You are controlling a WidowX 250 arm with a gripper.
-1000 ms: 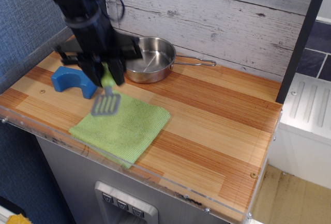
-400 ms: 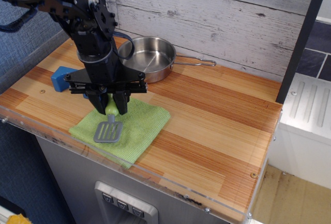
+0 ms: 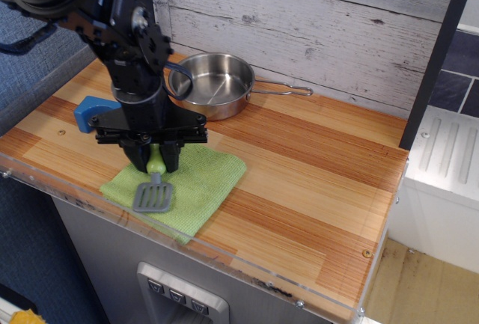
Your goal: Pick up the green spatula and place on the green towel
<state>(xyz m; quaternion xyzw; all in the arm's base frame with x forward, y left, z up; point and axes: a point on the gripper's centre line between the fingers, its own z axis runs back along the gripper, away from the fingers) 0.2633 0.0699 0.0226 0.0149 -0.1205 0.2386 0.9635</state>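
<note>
View: observation.image, single camera, looking down at the counter from the front right.
Task progress: late stage; green spatula [image 3: 153, 183] already off the counter surface and positioned over the green towel [image 3: 196, 189]. Judged remaining: release, then withdrawal of the arm.
Spatula position: handle up and angled toward the back, grey slotted blade down at the front left part of the towel. Blade at or just above the cloth; contact not confirmable from this angle.
Towel position: flat on the wooden counter [image 3: 314, 182], near the front edge, corner pointing forward.
Pincer [image 3: 155, 161]: fingers set on either side of the light-green handle, closed onto it with only the handle's width between them. Gripping the spatula by the upper handle; no other object touched.
Pincer orientation: pointing down, black cross-bar level above the towel's back left corner.
Arm: black, entering from the upper left, covering part of the back left counter.
Other objects: blue arch-shaped block [image 3: 91, 111] just behind and left of the towel, partly hidden by the arm; steel pan [image 3: 215, 84] at the back against the plank wall, handle pointing right, well apart from the spatula.
Release risk, judged: low; blade already over cloth, handle likely to tip onto the towel once freed.
</note>
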